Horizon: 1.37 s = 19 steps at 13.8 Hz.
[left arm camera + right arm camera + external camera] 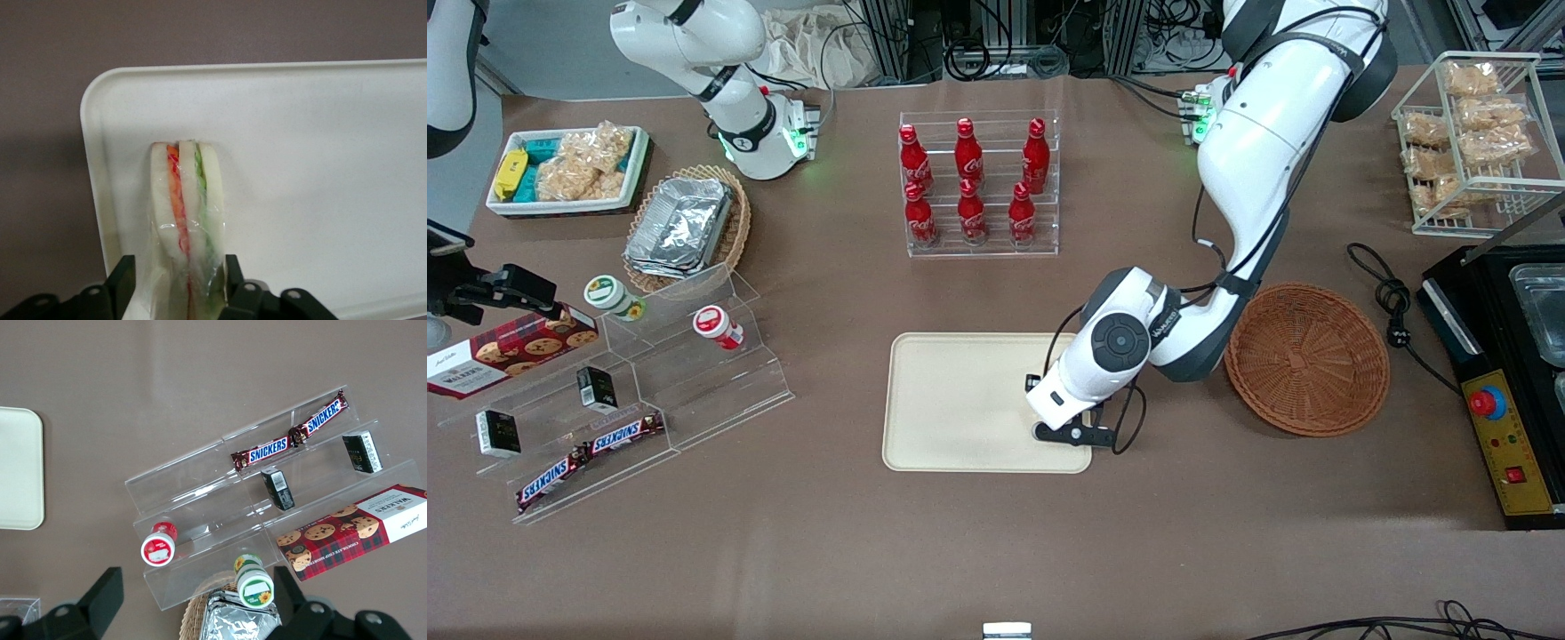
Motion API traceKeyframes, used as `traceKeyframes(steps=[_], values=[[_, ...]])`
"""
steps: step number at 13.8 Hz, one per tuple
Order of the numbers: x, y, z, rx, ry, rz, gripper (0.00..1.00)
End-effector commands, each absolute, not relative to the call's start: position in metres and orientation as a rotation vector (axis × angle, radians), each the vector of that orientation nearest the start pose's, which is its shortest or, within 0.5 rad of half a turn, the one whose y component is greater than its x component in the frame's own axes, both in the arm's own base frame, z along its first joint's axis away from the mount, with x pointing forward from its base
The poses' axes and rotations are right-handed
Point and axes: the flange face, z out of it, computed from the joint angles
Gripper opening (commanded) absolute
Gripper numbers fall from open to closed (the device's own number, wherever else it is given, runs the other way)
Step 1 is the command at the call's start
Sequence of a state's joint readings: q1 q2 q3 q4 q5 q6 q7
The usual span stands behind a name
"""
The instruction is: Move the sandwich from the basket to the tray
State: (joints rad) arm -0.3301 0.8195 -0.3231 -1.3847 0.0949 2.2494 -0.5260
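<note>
The sandwich (185,207), pale bread with orange and green layers in clear wrap, stands on edge on the cream tray (320,167), close to one rounded corner. My left gripper (179,267) straddles it, open: one finger (125,273) stands slightly off the wrap, the other finger (232,270) is right at it. In the front view the gripper (1069,432) is low over the tray (960,400), at its end toward the working arm, and the wrist hides the sandwich. The reddish-brown wicker basket (1307,356) lies beside the tray with nothing in it.
A rack of red cola bottles (978,182) stands farther from the front camera than the tray. An acrylic shelf of snacks (631,391), a tan basket with foil containers (685,227) and a white bin (565,169) lie toward the parked arm's end. A black appliance (1503,382) and cable (1392,302) flank the basket.
</note>
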Motion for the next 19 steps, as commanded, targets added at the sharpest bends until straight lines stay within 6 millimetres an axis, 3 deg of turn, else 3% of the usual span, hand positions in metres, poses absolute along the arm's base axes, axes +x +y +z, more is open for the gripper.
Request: traceKeyframes(steps=[1,3,5,8,10,13,16,19], values=[[0.623,-0.399,0.284,-3.285,0.081,0.013,0.99],[0.629,-0.384,0.336,-3.273,0.024,-0.005,0.99],[0.643,-0.348,0.396,-3.283,-0.099,-0.076,0.99],[0.65,-0.266,0.473,-3.219,-0.179,-0.084,0.99],[0.647,-0.203,0.519,-3.186,-0.066,-0.08,0.99],[0.634,-0.127,0.561,-3.125,0.175,-0.006,0.99],[0.629,-0.065,0.581,-3.116,0.063,0.017,0.99],[0.622,-0.05,0.599,-3.106,0.034,-0.022,0.99]])
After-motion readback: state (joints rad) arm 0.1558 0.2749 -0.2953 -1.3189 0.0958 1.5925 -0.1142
